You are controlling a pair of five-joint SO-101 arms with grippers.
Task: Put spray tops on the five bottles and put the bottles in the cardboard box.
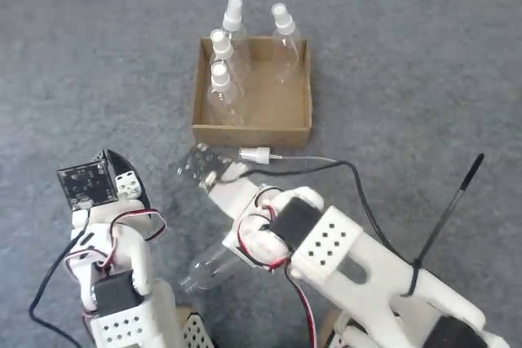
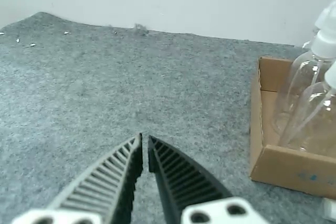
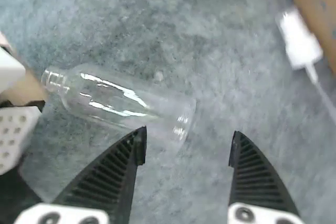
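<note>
Your left end effector (image 2: 145,140) is hanging low over the gray counter (image 1: 408,79). Its two ribbed fingers are closing almost all the way together, and they are gripping nothing. The cardboard box (image 1: 253,132) is sitting ahead of it and off to its right side, well apart from it. Four bottles (image 1: 222,91) are standing up in that box, and each one is wearing a white spray top.

Next, one bare bottle (image 3: 115,103) is lying on its side on the counter. It is wearing no top, so its neck is open. It is lying just past the tips of your right end effector (image 3: 188,135), and its flat bottom is pointing at the gap between the fingers. One fingertip is sitting very close to the bottle's side, but you cannot tell if it is touching.

Your right end effector is standing partly open and is gripping nothing.

A loose spray top (image 3: 298,40) is lying on the counter farther ahead of that end effector, just beside the front wall of the box. Its thin tube (image 1: 306,158) is pointing away to the right.
</note>
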